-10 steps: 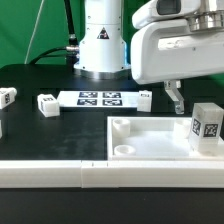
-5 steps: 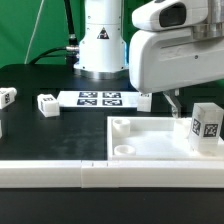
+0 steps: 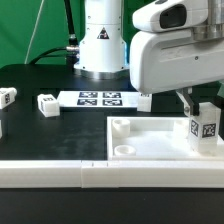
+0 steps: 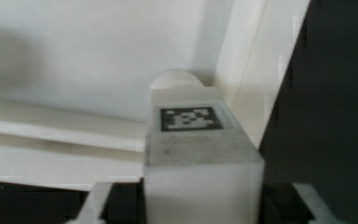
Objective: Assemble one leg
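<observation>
Closed, the pincer (image 3: 204, 102) straddled the leg (image 3: 207, 128), gripping it between its fingers (image 4: 101, 205). That leg stood upright on the white panel (image 3: 150, 135), near its corner on the exterior view's right, so screwing it in remained. A black table (image 3: 40, 135) lay beneath, a green backdrop (image 3: 30, 25) behind.
</observation>
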### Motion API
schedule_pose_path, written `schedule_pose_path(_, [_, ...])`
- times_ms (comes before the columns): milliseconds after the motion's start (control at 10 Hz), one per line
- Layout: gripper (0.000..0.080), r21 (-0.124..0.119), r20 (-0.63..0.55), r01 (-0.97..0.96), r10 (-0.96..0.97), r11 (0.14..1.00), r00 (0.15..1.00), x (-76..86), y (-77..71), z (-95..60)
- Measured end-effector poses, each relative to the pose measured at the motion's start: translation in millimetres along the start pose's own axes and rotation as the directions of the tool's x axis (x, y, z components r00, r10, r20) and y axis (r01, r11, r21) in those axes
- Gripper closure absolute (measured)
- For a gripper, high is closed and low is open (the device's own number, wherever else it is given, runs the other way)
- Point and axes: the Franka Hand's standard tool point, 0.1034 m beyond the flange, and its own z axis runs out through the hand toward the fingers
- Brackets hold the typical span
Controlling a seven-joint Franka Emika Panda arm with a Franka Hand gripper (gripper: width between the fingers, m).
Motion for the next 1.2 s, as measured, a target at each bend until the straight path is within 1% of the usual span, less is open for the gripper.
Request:
schedule_pose_path(300, [0.0509, 0.001, 0.000, -0.035, 0.035, 0.999, 0.999, 0.0, -0.1, 0.0])
schedule_pose_path(400, [0.0509, 0.003, -0.005, -0.094, 0.094, 0.996, 0.996, 0.2, -0.2, 0.5])
schedule_pose_path(600, [0.0509, 0.007, -0.032, -0.337, 0.337, 0.941, 0.941, 1.1, 0.9, 0.7])
schedule_pose_path(700, [0.0509, 0.011, -0.051, -0.465, 0.465, 0.885, 0.884, 2.4, 2.2, 0.8])
schedule_pose_path(800, [0.0508, 0.017, -0.064, -0.522, 0.522, 0.853, 0.850, 3.9, 3.0, 0.6])
schedule_pose_path(1000, [0.0508, 0.043, -0.063, -0.727, 0.728, 0.685, 0.682, 4.7, 6.4, 0.4])
schedule_pose_path(1100, [0.0508, 0.058, -0.077, -0.786, 0.787, 0.616, 0.612, 4.6, 7.8, 0.7])
schedule_pose_path(1200, [0.0508, 0.065, -0.072, -0.834, 0.836, 0.548, 0.543, 4.3, 7.3, 0.6])
